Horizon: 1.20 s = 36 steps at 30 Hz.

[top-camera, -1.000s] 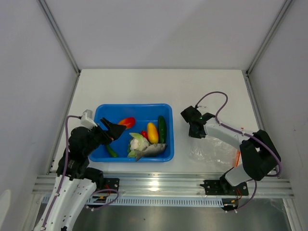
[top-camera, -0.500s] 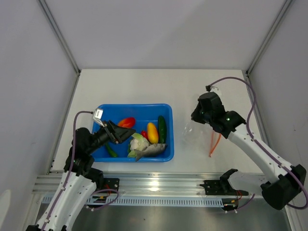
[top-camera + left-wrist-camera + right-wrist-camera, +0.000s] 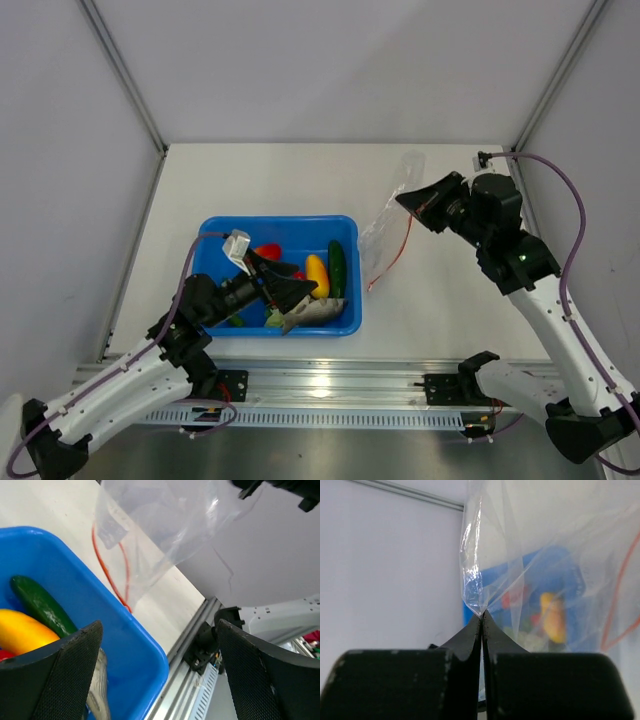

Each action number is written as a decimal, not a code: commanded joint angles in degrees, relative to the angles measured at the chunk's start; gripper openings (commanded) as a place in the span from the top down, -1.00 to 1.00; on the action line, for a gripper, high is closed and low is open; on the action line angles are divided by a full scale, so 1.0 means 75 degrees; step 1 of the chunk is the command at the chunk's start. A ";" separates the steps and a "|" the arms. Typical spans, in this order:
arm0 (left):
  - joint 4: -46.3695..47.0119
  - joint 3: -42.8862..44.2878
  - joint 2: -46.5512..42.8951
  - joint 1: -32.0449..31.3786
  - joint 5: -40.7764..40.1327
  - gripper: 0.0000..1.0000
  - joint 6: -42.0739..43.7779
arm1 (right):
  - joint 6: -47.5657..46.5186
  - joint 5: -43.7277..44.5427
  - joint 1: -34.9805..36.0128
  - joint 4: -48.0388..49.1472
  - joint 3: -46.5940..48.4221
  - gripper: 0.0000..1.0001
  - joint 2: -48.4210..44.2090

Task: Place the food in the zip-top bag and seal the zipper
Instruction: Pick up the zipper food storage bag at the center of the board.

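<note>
The blue tray (image 3: 215, 228) holds the food: red-orange tomato (image 3: 267, 251), yellow mango (image 3: 317, 275), dark green cucumber (image 3: 337, 266) and grey fish (image 3: 318, 313); the rest is partly hidden under my left arm. My left gripper (image 3: 300, 284) is open, high over the tray's middle. In its wrist view (image 3: 160, 680) I see the cucumber (image 3: 42, 605), mango (image 3: 20, 630) and fish (image 3: 100, 690). My right gripper (image 3: 412, 198) is shut on an edge of the clear zip-top bag (image 3: 385, 228) and holds it hanging in the air, the red zipper (image 3: 396, 248) at its lower side. The pinch (image 3: 481, 614) shows in the right wrist view.
The metal rail (image 3: 340, 385) runs along the table's near edge. White walls and frame posts (image 3: 125, 75) close in the table. The tray's right wall (image 3: 125, 630) lies just left of the hanging bag (image 3: 165, 520).
My right arm has lifted the bag off the table and swung it up and away. My left gripper has moved right, over the food in the tray.
</note>
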 commanded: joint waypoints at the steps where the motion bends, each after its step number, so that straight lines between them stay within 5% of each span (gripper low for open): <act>1: 0.0856 0.0299 0.0248 -0.0628 -0.1573 -0.94 0.0997 | 0.0768 -0.0645 -0.0074 0.0638 0.0886 1.00 -0.0029; 13: 0.2097 0.1131 0.1910 -0.2738 -0.4900 -0.99 0.3167 | 0.1694 -0.1477 -0.0098 0.0742 0.1345 1.00 0.0159; 29: 0.3306 0.2034 0.3635 -0.3313 -0.4997 -0.99 0.3555 | 0.2163 -0.1677 -0.0086 0.1001 0.1017 1.00 -0.0157; 36: 0.2088 0.2877 0.4033 -0.3302 -0.4880 -0.90 0.3309 | 0.2151 -0.2016 -0.0086 0.1141 0.0654 1.00 -0.0215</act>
